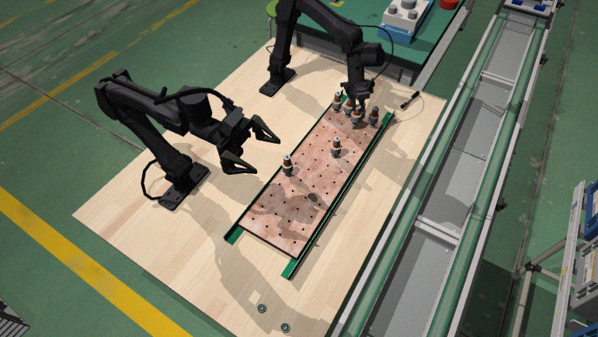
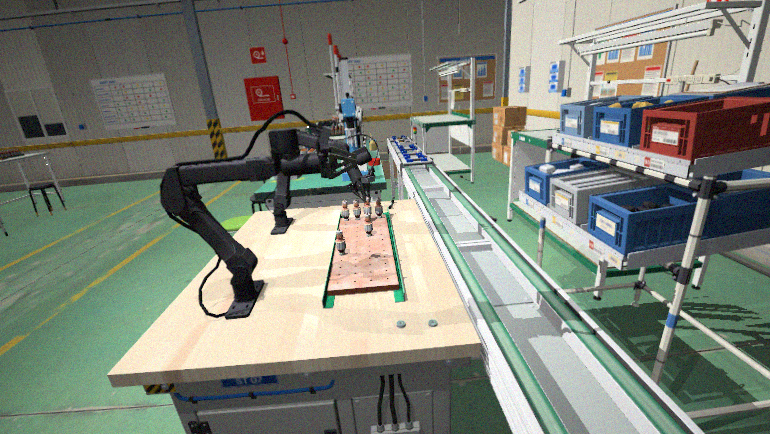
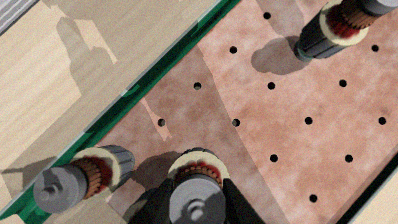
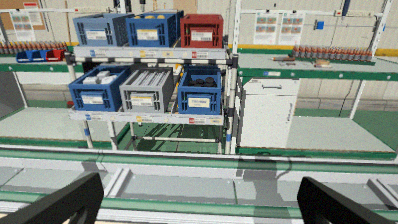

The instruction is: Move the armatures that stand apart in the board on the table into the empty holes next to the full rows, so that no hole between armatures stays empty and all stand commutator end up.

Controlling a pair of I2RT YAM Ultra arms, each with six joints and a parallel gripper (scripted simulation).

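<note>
The pinkish board [image 1: 293, 234] [image 2: 358, 272] bears armatures standing upright, grey cap and copper part up. At its far end several stand in a row, among them one at the conveyor-side rail [image 1: 373, 116] [image 3: 100, 170]. One armature [image 1: 335, 147] [image 2: 368, 226] [image 3: 340, 30] stands alone mid-board; another [image 1: 286, 166] [image 2: 340, 244] stands alone near the arms' side. My left gripper [image 1: 356, 109] [image 3: 197, 188] is shut on an upright armature [image 1: 356, 119] at the far end. Its foot is hidden in the left wrist view, so I cannot tell whether it is seated. My right gripper [image 1: 268, 157] [image 4: 200, 185] is open and empty beside the board.
Green rails [image 1: 335, 200] [image 3: 145, 82] flank the board. A dark pen-like tool [image 1: 409, 100] lies beyond the far end. Two small rings [image 1: 262, 307] [image 1: 284, 327] lie at the near end of the table. A conveyor [image 1: 443, 188] [image 2: 463, 242] runs alongside.
</note>
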